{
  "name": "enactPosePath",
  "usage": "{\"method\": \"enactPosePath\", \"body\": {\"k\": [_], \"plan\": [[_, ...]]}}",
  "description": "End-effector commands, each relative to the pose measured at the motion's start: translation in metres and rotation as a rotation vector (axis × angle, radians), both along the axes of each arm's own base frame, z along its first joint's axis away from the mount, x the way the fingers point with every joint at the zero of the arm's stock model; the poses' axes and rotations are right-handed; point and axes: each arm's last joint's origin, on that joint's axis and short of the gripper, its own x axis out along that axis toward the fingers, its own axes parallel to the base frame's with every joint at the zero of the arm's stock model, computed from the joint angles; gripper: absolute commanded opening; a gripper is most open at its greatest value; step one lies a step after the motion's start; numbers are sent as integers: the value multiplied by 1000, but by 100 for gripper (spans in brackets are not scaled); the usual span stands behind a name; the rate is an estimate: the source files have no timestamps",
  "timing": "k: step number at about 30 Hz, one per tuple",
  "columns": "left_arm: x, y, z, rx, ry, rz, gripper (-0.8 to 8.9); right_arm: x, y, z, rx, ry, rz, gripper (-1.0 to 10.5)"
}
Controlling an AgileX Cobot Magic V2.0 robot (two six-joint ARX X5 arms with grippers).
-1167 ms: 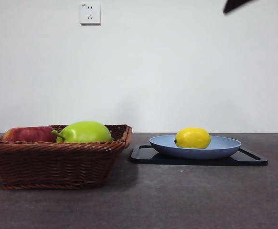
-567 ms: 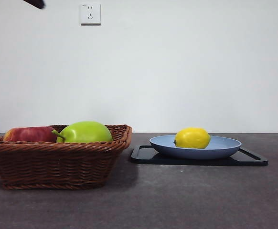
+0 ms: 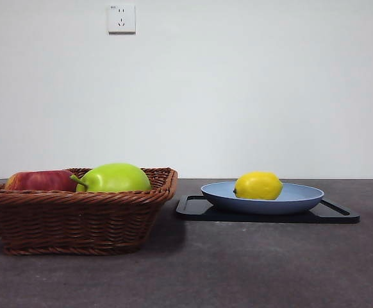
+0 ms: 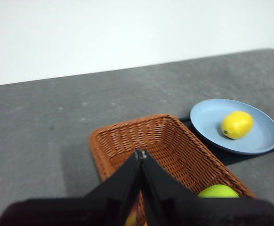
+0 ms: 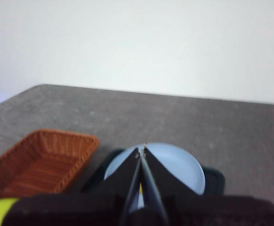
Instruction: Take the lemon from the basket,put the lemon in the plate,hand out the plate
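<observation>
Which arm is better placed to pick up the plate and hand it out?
Probably the right: the right gripper, jaws shut, is drawn back, pointing towards the plate holding the lemon, while the left gripper is drawn back short of the basket.

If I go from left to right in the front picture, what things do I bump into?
Red apple → green fruit, both in the basket → lemon on the plate, which sits on the black tray.
</observation>
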Motion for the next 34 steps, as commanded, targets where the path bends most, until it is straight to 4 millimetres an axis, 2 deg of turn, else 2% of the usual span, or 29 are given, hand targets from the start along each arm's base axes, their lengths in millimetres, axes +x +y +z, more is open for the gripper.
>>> {"method": "enactPosePath", "body": {"k": [1,17,23,25,28,34], "plan": [[-11,4,5,-52,-29,10,7,-2,-1,2,29,7,-12,4],[-12,4,4,-50,-35,17,8,-2,-1,2,28,9,-15,4],[-45,18,3,11,-123,56,8,-2,-1,2,28,7,-16,4],[-56,24,-2,16,-116,113,8,-2,-1,2,28,8,-16,4],[-61,31,-15,28,-119,235,8,-2,-1,2,29,8,-15,4],[-42,36,-56,56,-25,359,8,-2,-1,2,31,4,-15,4]]}}
